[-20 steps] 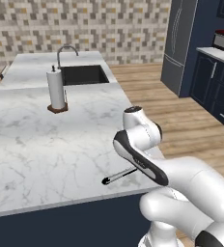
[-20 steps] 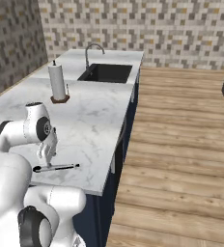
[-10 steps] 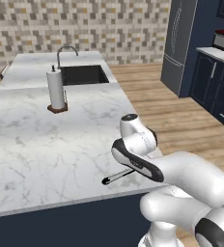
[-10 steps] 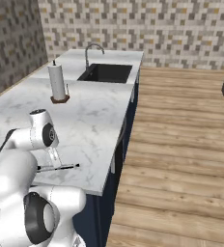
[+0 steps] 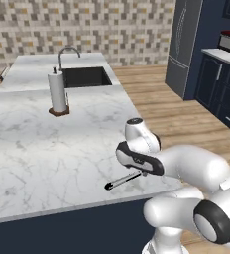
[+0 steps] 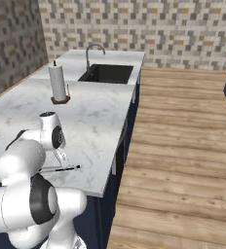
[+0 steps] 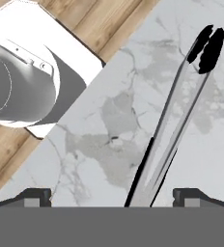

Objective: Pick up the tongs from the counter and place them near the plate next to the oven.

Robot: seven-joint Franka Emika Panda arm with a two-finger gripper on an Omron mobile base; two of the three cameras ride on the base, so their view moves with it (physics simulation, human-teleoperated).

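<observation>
Metal and slim, the tongs (image 7: 181, 116) lie flat near the counter (image 5: 47, 149) front edge, light, stiff, probably slippery; the fingers (image 7: 36, 197), spread wide, should close across mid-shaft.

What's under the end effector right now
The tongs lie flat on the marble counter, between the open end effector fingertips. Their near end runs out of the hand view, so that part stays hidden.
</observation>
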